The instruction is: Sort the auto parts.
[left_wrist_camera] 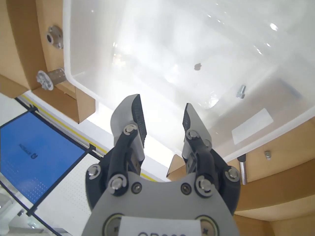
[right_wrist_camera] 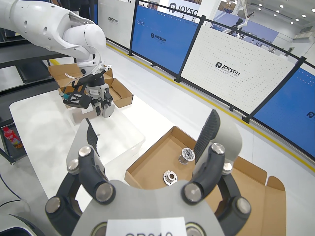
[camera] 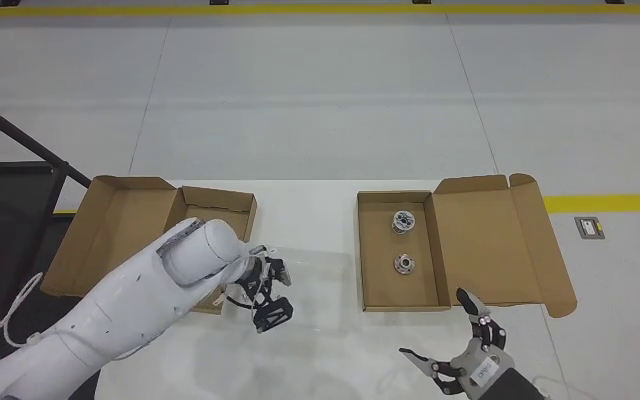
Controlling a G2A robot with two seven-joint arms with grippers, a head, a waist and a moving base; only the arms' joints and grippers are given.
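My left fingers (left_wrist_camera: 139,119) hang about half open with nothing between them, above the left end of the clear bin (left_wrist_camera: 172,37). The bin sits on the table (camera: 320,350) between two cardboard boxes. The small bolt (left_wrist_camera: 241,91), which I judge to be my next pick, lies on the bin floor just past the fingertips and off to one side, toward the bin's left end. It is too small for me to read its long axis with any confidence. A small dark piece (left_wrist_camera: 198,66) lies farther along the same floor. The left arm is plainly the nearer one. My right fingers (right_wrist_camera: 209,133) are spread wide and empty at the near right of the table, on the near side of the right cardboard box (camera: 380,280). That box holds a flange (camera: 405,264) and a toothed spool-like part (camera: 402,220). The left cardboard box (camera: 220,205) holds a metal pin (left_wrist_camera: 243,170) and a small fastener (left_wrist_camera: 267,154).
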